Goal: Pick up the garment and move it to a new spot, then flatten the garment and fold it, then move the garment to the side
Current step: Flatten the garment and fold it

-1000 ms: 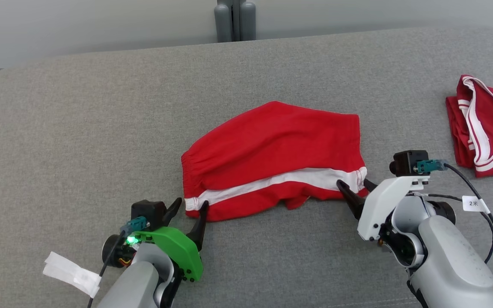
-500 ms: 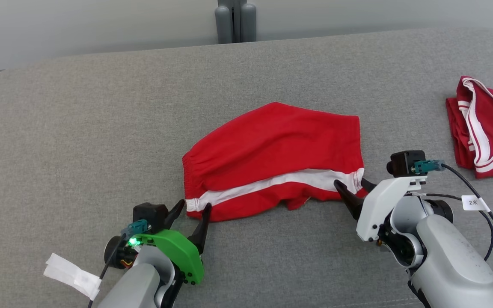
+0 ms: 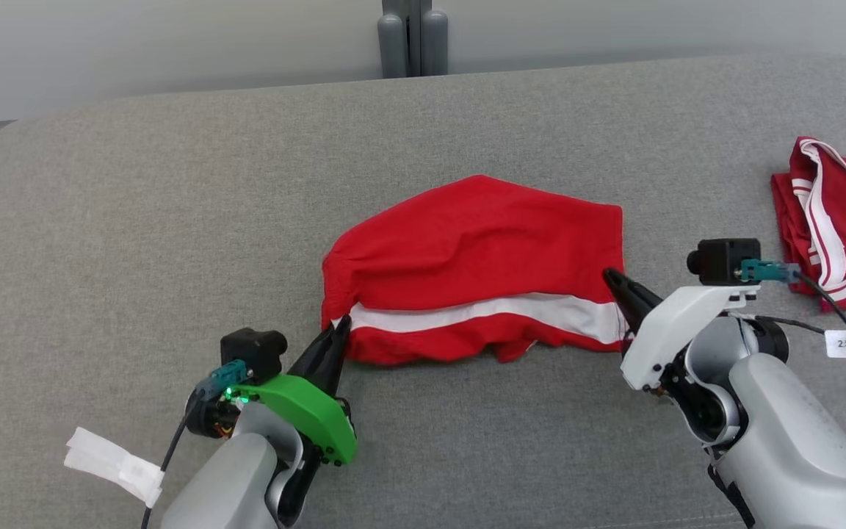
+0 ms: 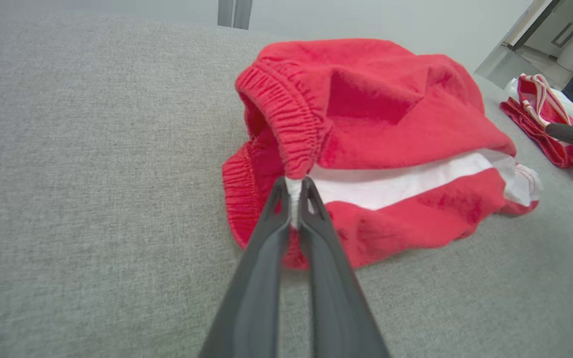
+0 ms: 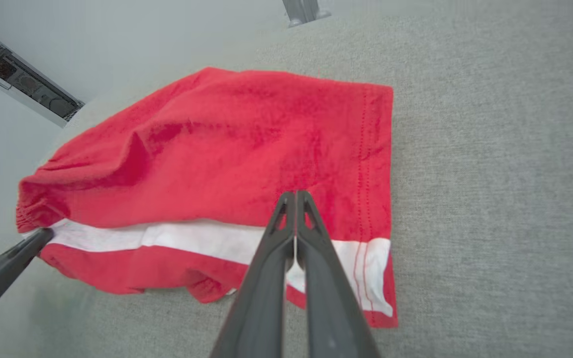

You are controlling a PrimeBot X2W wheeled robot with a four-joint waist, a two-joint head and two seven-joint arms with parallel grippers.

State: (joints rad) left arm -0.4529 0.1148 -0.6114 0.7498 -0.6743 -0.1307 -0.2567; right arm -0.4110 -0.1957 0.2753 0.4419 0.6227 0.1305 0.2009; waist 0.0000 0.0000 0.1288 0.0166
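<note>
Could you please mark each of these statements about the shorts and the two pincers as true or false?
1. The left pincer is shut on the waistband end of the red shorts. True.
2. The right pincer stands wide open. False: it is shut on the shorts' hem end.
3. A second garment, red and white, lies to the robot's right of the shorts. True.
4. The shorts hang clear of the grey surface. False: they rest on it.
5. The shorts' stripe is blue. False: it is white.
</note>
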